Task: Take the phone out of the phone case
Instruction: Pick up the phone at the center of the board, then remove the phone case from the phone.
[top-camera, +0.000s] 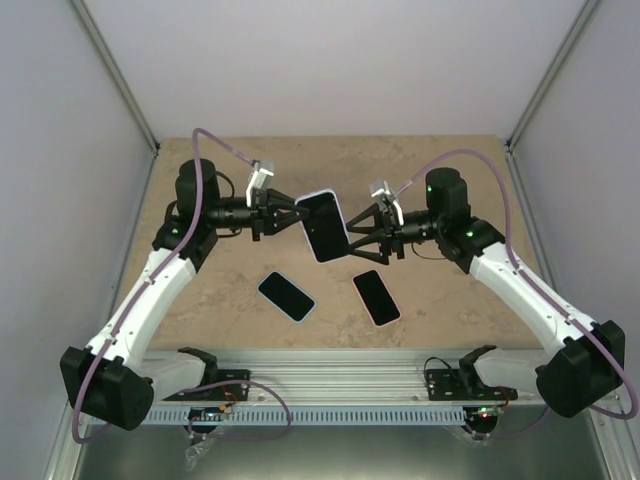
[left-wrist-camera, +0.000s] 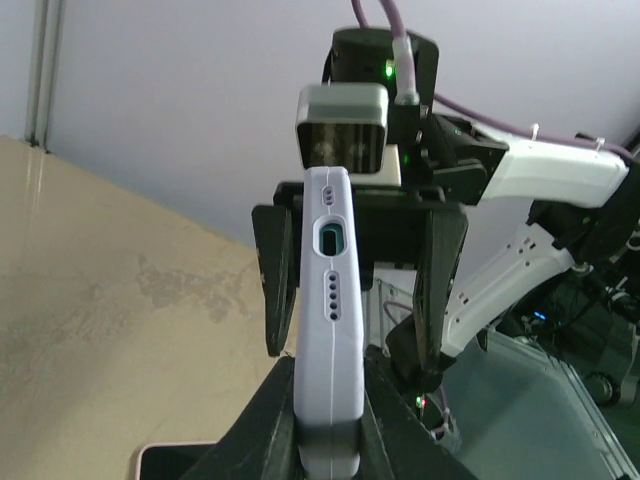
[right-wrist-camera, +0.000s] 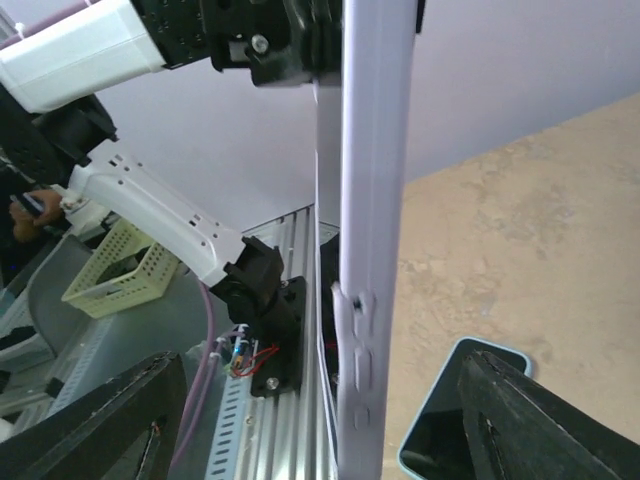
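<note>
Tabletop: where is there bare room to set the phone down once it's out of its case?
Free: the far strip of the tan marbled tabletop, plus the side patches outside the blue-edged phone and the black phone. Crowded: the centre, where the left hand and right hand meet at the lavender-cased phone, those two phones lying just nearer.

Two phones (top-camera: 287, 296) (top-camera: 376, 297), perhaps cased, lie on table (top-camera: 450, 305)

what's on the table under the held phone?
Two lie flat below: a light-cased phone and a dark phone. The held phone hides the table patch behind it.
</note>
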